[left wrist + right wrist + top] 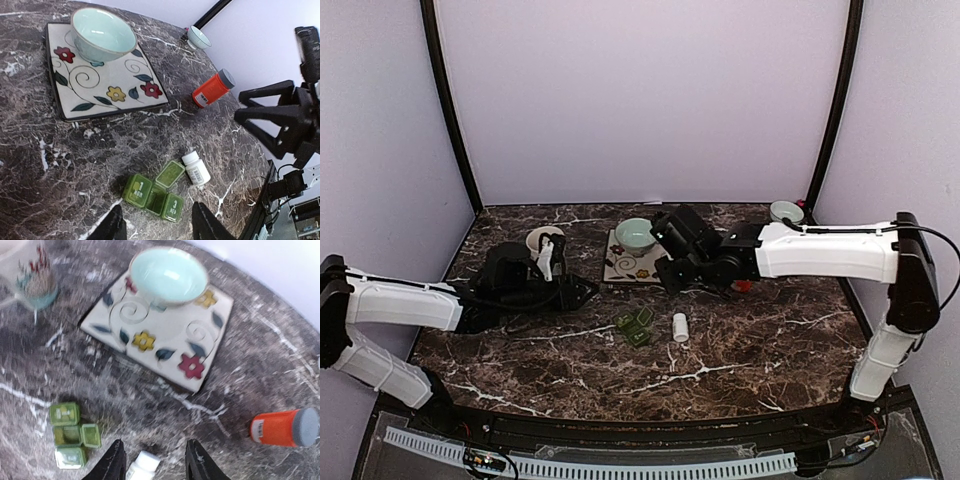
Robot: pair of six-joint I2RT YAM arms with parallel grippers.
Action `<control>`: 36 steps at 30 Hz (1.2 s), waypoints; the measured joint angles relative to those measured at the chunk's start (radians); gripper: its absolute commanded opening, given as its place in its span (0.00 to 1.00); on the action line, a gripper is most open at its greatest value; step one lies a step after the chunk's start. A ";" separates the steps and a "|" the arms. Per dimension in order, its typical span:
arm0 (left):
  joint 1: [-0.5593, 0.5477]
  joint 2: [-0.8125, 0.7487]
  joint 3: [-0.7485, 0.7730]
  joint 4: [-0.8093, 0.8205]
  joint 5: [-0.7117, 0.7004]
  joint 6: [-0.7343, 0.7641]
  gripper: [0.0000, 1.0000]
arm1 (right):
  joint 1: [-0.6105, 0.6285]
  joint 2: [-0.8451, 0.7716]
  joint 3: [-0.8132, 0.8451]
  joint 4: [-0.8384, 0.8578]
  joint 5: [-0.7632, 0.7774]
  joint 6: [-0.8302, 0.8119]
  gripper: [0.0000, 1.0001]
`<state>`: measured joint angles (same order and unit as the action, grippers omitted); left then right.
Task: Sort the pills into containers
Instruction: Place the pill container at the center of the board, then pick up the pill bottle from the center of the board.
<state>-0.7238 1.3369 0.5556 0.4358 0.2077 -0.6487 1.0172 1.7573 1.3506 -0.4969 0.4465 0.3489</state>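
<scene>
The containers are one small green pill box [635,325] lying mid-table, a strip of three compartments. Its middle lid stands flipped up in the left wrist view, while the lids marked 1 and 3 are shut [154,197]. No pills show in any view. My left gripper [157,227] hangs open just short of the box, nothing between its fingers [582,291]. My right gripper [155,465] is open too, above the table. The cap end of a white bottle [145,465] lies below it, close to its left finger. The pill box [70,435] sits to its left.
A white bottle [680,327] lies right of the box. An orange bottle [212,89] with a grey cap lies further right. A pale green bowl [635,235] stands on a flowered square plate [620,270]. A mug [545,243] stands back left and a small bowl [786,211] back right.
</scene>
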 measured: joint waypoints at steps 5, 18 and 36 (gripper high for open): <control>-0.027 -0.053 0.033 -0.044 -0.104 0.100 0.61 | 0.008 -0.124 -0.023 0.164 0.234 -0.025 0.66; -0.043 -0.100 0.070 0.036 -0.251 0.353 0.99 | -0.015 -0.246 -0.121 0.657 0.377 -0.206 0.94; 0.019 -0.086 0.091 0.025 -0.115 0.305 0.99 | -0.044 -0.084 0.106 -0.038 0.107 0.127 0.74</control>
<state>-0.7048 1.2510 0.6464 0.4606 0.0925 -0.3439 0.9730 1.6737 1.4567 -0.5350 0.5537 0.4759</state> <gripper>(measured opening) 0.988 0.765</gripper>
